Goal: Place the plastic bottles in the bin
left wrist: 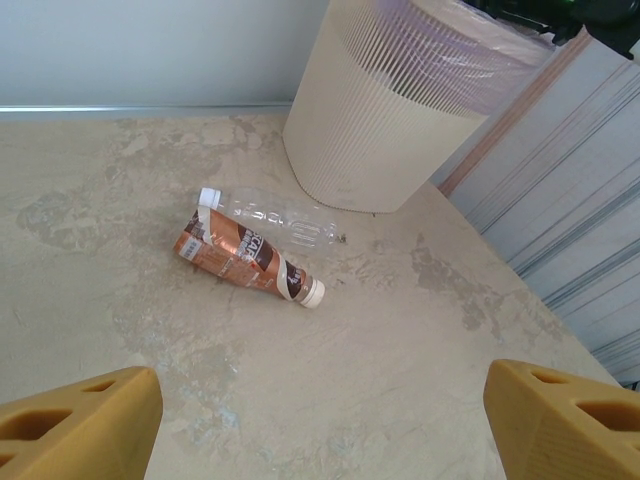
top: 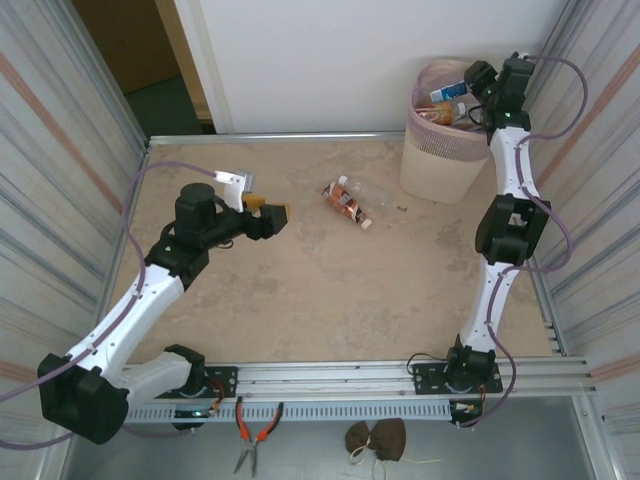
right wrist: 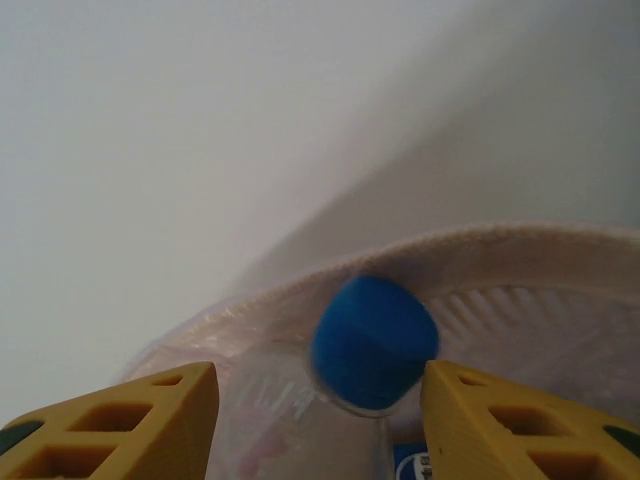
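Yellow fingers (right wrist: 150, 420) of my right gripper (right wrist: 320, 420) stand apart over the bin (right wrist: 520, 250), with a blue-capped bottle (right wrist: 372, 340) between them. Whether they pinch it, I cannot tell. Other bottles (top: 446, 96) lie inside the bin. My left gripper (left wrist: 320, 420) hangs empty, jaws wide, above the table (left wrist: 400, 380), facing a brown bottle (left wrist: 245, 258) and a clear bottle (left wrist: 275, 218) that lie touching near the bin's foot. The step in hand, I judge, is dropping the blue-capped bottle. Next, my right arm must clear the rim and my left must descend with its fingers straddling the brown bottle's body.
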